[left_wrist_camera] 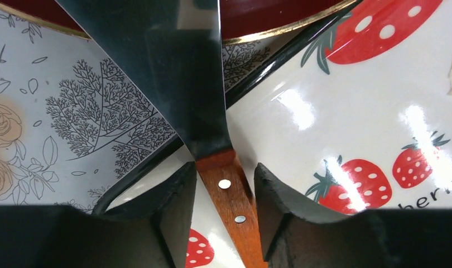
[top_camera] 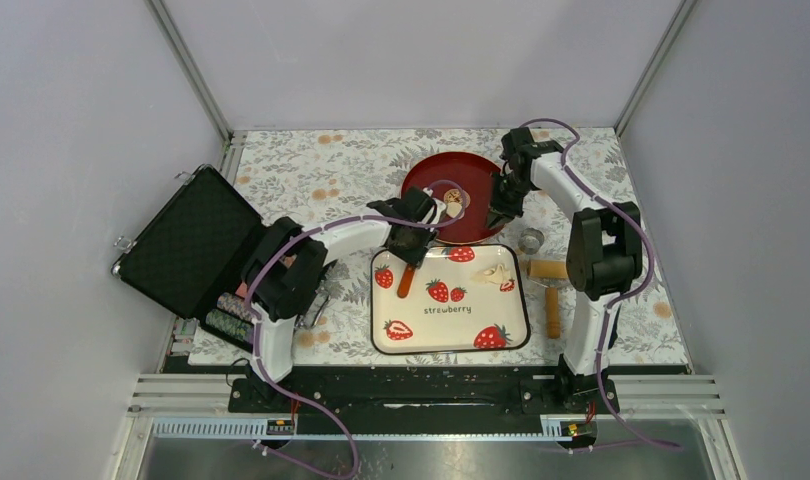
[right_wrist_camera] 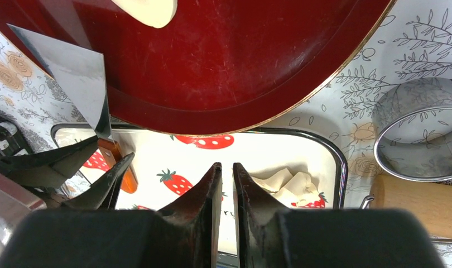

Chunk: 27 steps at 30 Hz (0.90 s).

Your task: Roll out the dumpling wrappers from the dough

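A pale round dumpling wrapper (top_camera: pixel 453 210) (right_wrist_camera: pixel 148 11) lies on the red plate (top_camera: pixel 481 175) (right_wrist_camera: pixel 240 67). A crumpled dough scrap (top_camera: pixel 498 275) (right_wrist_camera: pixel 285 184) sits at the strawberry tray's (top_camera: pixel 451 335) far right corner. A spatula (left_wrist_camera: pixel 173 72) lies with its wooden handle (top_camera: pixel 406 280) on the tray and its steel blade reaching to the plate. My left gripper (top_camera: pixel 409 243) (left_wrist_camera: pixel 224 167) straddles the handle, with a gap on the right side. Above the plate's near right rim, my right gripper (top_camera: pixel 501 212) (right_wrist_camera: pixel 224 166) is empty, its jaws a narrow slit apart.
A metal ring cutter (top_camera: pixel 530 240) (right_wrist_camera: pixel 419 139) and a wooden roller (top_camera: pixel 551 295) (right_wrist_camera: pixel 419 201) lie on the floral cloth right of the tray. An open black case (top_camera: pixel 191 240) stands at the left edge.
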Motion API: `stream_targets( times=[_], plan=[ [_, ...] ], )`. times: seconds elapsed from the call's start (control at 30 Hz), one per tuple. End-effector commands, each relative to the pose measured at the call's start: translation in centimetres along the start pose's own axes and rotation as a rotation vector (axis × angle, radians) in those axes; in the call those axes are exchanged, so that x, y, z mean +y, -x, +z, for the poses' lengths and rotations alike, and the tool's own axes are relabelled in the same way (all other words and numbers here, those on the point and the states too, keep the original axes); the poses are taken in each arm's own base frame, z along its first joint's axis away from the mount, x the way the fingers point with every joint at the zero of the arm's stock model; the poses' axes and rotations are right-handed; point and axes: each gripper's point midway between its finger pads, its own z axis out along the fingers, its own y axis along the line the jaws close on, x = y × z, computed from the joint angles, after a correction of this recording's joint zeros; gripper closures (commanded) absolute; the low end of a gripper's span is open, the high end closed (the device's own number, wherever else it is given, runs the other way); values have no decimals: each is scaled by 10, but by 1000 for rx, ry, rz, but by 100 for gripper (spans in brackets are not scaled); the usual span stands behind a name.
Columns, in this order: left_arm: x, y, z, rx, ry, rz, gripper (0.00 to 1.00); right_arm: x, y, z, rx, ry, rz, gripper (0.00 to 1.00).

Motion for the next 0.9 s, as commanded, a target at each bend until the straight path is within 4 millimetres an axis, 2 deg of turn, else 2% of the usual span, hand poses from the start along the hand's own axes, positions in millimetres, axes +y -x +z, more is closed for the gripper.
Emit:
stream_targets(
  times=[0.0, 0.1, 0.13, 0.17, 0.33, 0.5, 0.6, 0.77, 0.87],
  plan=[
    [0, 11, 0, -11, 16, -22, 66, 8, 6, -21, -52, 48, -3, 80],
    [-3, 12, -3, -14, 0, -24, 91, 8, 5, -23, -55, 53, -6, 79],
    [-4, 13, -5, -17, -5, -24, 97, 9, 5, -23, -57, 58, -8, 75],
    [-5, 13, -7, -21, -13, -25, 100, 9, 4, -23, -60, 62, -7, 72],
    [-11, 30, -26, -96, -76, -46, 100, 12, 2, -27, -76, 84, -9, 58],
    [-15, 55, -58, -238, -194, -87, 100, 11, 0, -34, -113, 94, -27, 38],
    [-14, 66, -85, -336, -251, -103, 100, 10, -3, -37, -130, 101, -41, 25],
    [0, 68, -122, -478, -290, -151, 100, 3, -14, -39, -144, 94, -62, 5],
    [11, 62, -142, -536, -275, -179, 100, -7, -26, -38, -138, 73, -73, 1]
  ],
)
